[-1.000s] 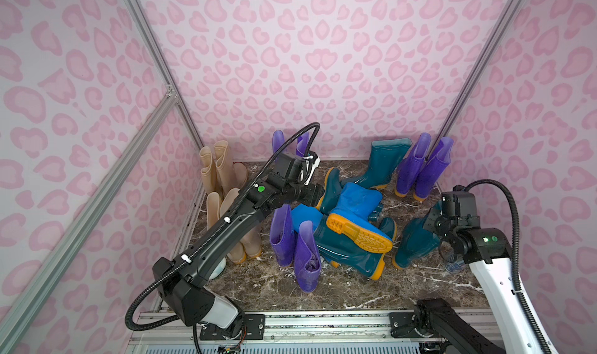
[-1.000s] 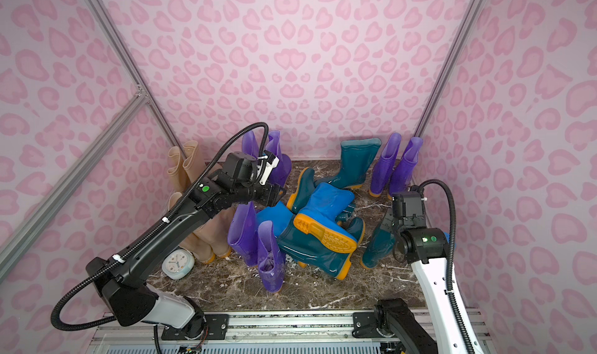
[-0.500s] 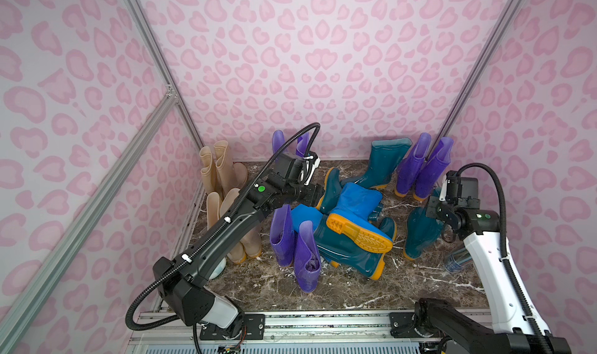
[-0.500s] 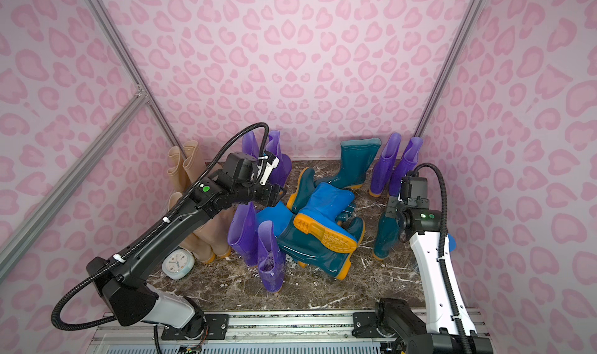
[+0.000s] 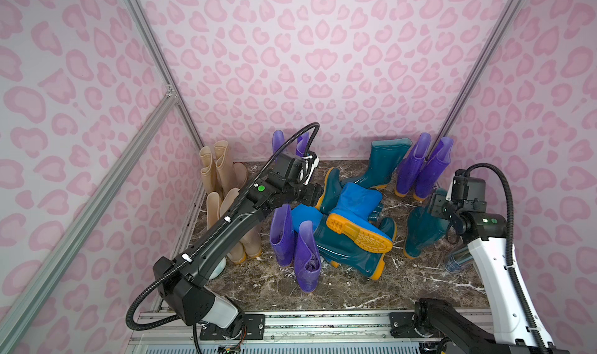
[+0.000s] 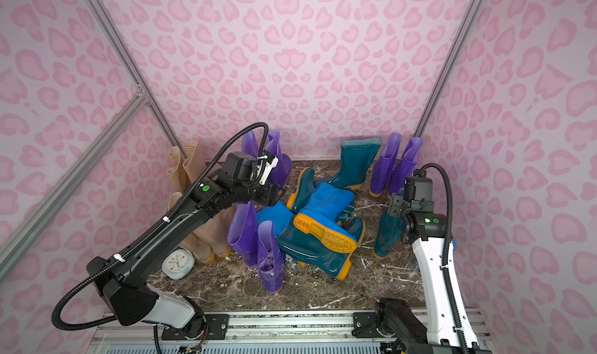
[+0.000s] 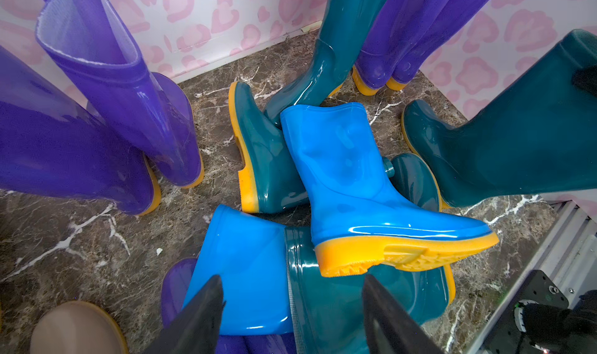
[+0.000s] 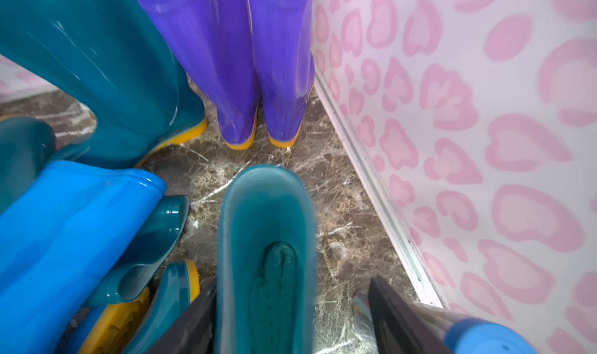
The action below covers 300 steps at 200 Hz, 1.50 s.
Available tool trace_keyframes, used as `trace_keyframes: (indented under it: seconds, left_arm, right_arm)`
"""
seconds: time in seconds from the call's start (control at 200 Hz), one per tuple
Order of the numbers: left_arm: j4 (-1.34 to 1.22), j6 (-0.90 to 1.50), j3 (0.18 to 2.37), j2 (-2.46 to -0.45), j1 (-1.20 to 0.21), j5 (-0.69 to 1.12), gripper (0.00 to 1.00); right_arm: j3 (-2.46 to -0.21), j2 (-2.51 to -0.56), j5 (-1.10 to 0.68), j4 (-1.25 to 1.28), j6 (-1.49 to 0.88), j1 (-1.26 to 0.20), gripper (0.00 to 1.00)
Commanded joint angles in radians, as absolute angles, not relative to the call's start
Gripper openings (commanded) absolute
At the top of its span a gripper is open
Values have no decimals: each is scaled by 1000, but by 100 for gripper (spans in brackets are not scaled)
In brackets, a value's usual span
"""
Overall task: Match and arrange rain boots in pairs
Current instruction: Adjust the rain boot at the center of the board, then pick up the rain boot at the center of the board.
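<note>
teal rubber boot (image 8: 268, 207), glossy, oval-mouthed, on veined marble floor (image 8: 349, 213)

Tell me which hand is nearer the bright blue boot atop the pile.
Left. The left hand hangs just beside the bright blue boot; the right hand is farther off, open around a standing teal boot.
</note>
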<state>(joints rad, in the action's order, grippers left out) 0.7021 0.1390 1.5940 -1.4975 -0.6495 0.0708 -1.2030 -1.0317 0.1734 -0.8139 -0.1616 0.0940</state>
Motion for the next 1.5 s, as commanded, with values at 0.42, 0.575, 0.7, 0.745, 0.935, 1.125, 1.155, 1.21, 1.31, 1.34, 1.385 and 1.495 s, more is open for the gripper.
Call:
trace_keyframes:
  seconds: [0.42, 0.575, 0.7, 0.745, 0.935, 1.125, 1.155, 1.21, 1.31, 1.34, 1.385, 1.495]
  left_arm:
    - [676, 138, 1594, -1494, -649, 11, 70]
    - [677, 147, 1595, -1504, -644, 8, 70]
    - [694, 128, 1610, -1510, -633, 49, 70]
    - [707, 119, 1621, -1506, -629, 33, 69]
    - [903, 161, 1727, -1469, -629, -101, 70]
    - [1141, 179, 1819, -1499, -686, -85, 70]
    - [1146, 180, 1818, -1507, -700, -80, 70]
    - [1150, 183, 1834, -1535, -722, -50, 70]
    - [1126, 159, 1880, -1606, -746, 66, 70]
    - [1115, 146, 1903, -1636, -751, 95, 70]
    - [1136, 132, 1976, -1696, -753, 98, 70]
    - [1187, 87, 2135, -1851, -756, 100, 69]
  right_arm:
    - [-1432, -1094, 387, -965, -398, -596, 61]
    - [-1389, -1246, 404, -885, -482, -731, 76]
    - [-1254, -1275, 350, -655, -538, -638, 77]
    - [-1211, -1279, 316, -582, -547, -581, 75]
    - [-1159, -1349, 234, -452, -525, -491, 81]
    - [-1085, -1447, 33, -254, -574, -343, 88]
    - [-1099, -1474, 29, -272, -582, -334, 88]
    - [-1107, -1509, 25, -278, -591, -333, 89]
    - [-1090, -1515, -15, -256, -656, -334, 89]
    - [-1085, -1508, 4, -257, -662, -337, 90]
    - [-1071, -1490, 28, -264, -668, -334, 90]
    - [-985, -1428, 50, -251, -695, -310, 89]
